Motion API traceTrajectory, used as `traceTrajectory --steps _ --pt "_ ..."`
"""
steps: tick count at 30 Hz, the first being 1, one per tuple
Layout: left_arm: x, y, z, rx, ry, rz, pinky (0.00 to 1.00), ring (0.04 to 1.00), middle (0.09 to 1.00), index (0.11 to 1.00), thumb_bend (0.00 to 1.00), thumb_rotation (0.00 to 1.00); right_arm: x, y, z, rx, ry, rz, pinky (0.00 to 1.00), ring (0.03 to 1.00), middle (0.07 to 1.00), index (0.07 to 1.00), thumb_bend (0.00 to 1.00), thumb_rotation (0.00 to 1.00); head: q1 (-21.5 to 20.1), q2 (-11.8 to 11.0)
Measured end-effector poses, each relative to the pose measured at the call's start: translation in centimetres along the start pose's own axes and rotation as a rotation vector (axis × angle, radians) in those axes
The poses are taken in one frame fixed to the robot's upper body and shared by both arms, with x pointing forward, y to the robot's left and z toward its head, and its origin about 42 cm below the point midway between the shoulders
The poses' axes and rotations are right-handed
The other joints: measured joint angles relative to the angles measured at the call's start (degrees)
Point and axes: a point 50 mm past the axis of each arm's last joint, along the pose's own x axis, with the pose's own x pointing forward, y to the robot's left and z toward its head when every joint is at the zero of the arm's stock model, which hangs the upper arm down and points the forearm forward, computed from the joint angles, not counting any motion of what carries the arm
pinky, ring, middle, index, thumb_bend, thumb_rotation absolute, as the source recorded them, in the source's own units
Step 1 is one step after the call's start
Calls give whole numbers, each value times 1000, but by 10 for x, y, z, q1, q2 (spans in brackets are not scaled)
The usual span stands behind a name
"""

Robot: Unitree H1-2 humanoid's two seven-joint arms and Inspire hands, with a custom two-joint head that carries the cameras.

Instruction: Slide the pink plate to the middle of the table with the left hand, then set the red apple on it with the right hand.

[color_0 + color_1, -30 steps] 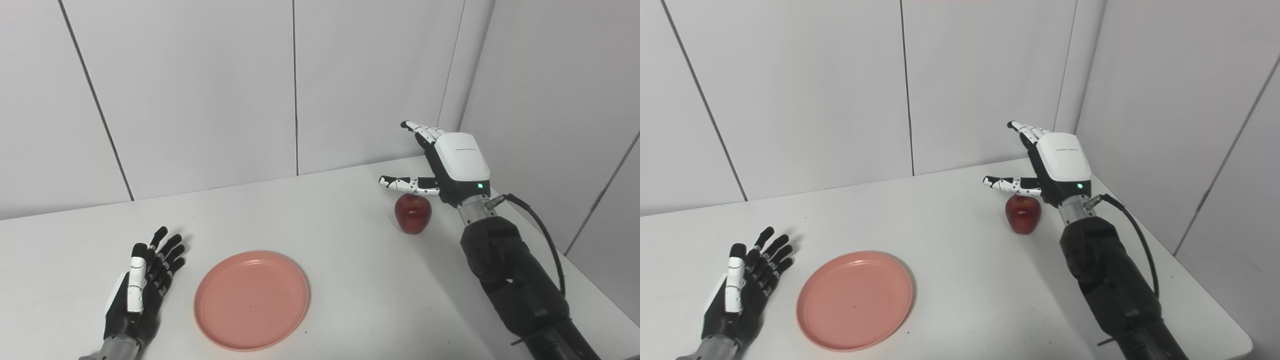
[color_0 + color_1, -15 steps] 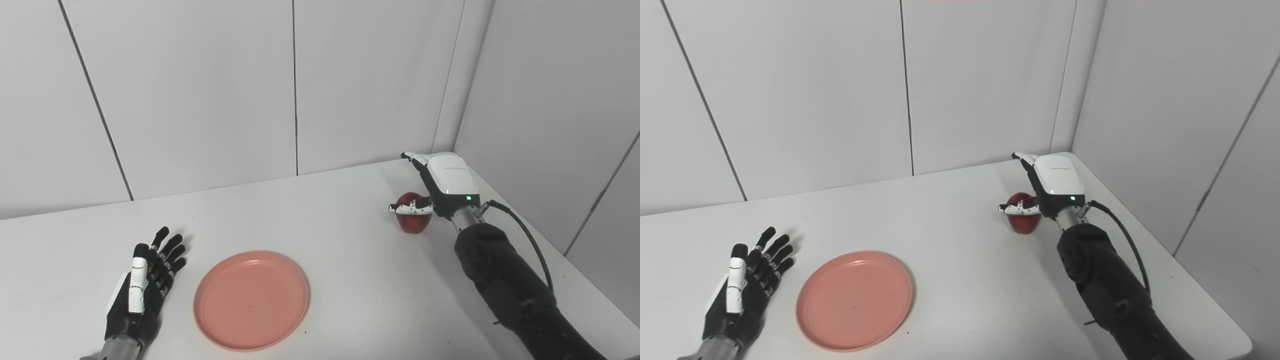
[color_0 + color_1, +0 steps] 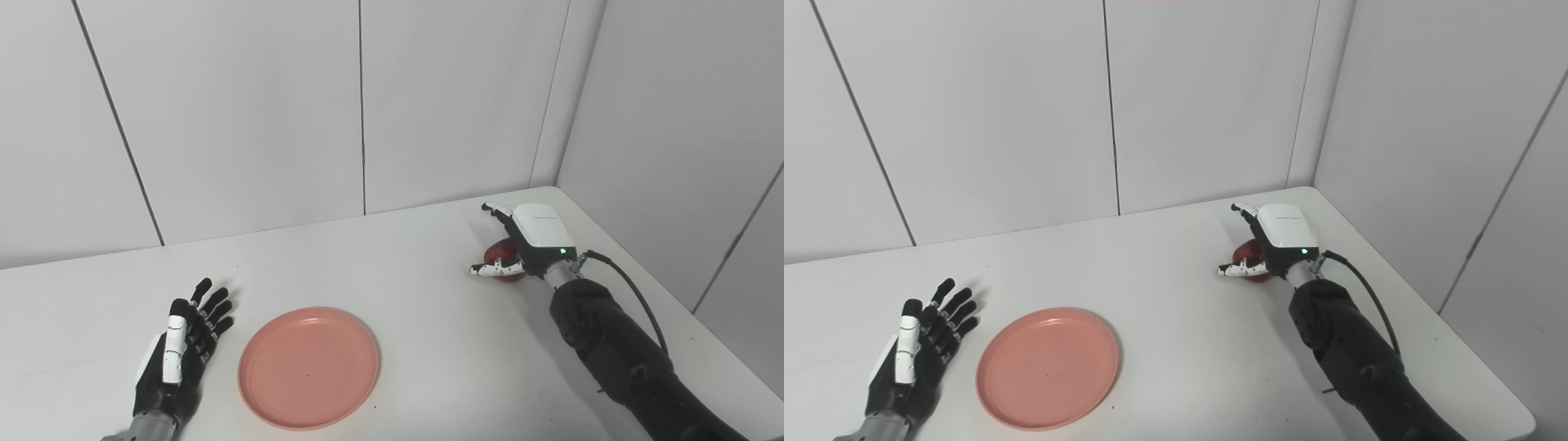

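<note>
Sitting between right hand fingers: red apple.

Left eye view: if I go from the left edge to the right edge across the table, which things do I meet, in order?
left hand → pink plate → right hand, set around the red apple, so those two share one place in the order.

We see only a sliver of the round red apple; the white-backed right hand hides the rest, grip unclear.
</note>
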Motion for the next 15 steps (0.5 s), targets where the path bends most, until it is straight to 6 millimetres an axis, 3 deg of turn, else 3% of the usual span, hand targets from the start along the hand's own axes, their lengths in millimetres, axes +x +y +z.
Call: traceTrajectory --steps 15 --pt "0 -2 0 1 -1 -2 908 927 931 953 733 1000 -9 6 1 38 6 81 448 582 685 751 941 489 6 -1"
